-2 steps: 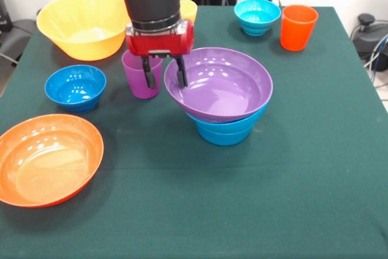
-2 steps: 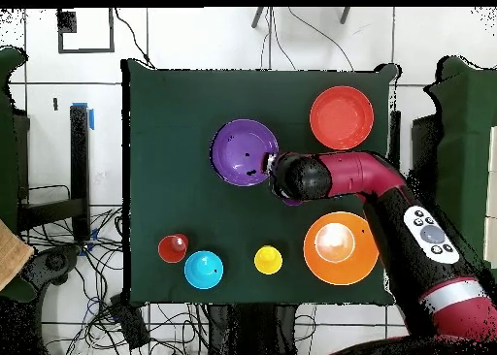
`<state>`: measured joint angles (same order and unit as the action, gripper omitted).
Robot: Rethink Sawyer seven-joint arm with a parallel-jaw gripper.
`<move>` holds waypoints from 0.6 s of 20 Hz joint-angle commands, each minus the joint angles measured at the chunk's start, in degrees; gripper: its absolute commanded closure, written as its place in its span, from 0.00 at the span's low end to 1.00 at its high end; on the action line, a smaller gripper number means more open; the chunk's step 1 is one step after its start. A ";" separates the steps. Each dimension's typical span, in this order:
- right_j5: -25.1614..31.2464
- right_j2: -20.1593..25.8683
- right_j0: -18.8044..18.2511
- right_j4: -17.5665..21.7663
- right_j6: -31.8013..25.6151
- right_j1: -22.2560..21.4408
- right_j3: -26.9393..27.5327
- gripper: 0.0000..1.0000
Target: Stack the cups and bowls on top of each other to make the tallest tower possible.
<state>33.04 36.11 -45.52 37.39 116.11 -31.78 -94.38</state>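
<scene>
A wide purple bowl [image 1: 224, 86] [image 2: 241, 149] rests tilted on a mid-blue bowl [image 1: 225, 131] at the table's middle, forming a low tower. My gripper [image 1: 163, 72] hangs open over the purple bowl's left rim. One finger [image 1: 180, 72] is just inside the rim and the other is in front of the purple cup [image 1: 138, 80]. Around them stand a large yellow bowl [image 1: 82, 25] [image 2: 340, 246], a wide orange bowl [image 1: 45, 159] [image 2: 342, 118], a second mid-blue bowl [image 1: 75, 87], a cyan bowl [image 1: 257, 15] [image 2: 204, 269], an orange cup [image 1: 298, 26] [image 2: 173, 247] and a yellow cup [image 1: 189, 9] [image 2: 268, 260].
The green table cloth [image 1: 254, 204] has open room along its front and right side in the front view. In the overhead view the arm [image 2: 340, 174] covers the gripper, the purple cup and the second mid-blue bowl. Cables lie on the floor beyond the table edges.
</scene>
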 commanded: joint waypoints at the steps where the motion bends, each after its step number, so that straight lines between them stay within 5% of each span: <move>1: 4.66 2.43 0.52 -0.96 -8.32 -6.23 -4.87 0.00; 12: 7.43 3.25 0.21 -5.15 -8.91 -10.41 -7.44 0.00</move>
<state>33.06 36.98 -45.71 33.43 116.11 -40.57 -98.21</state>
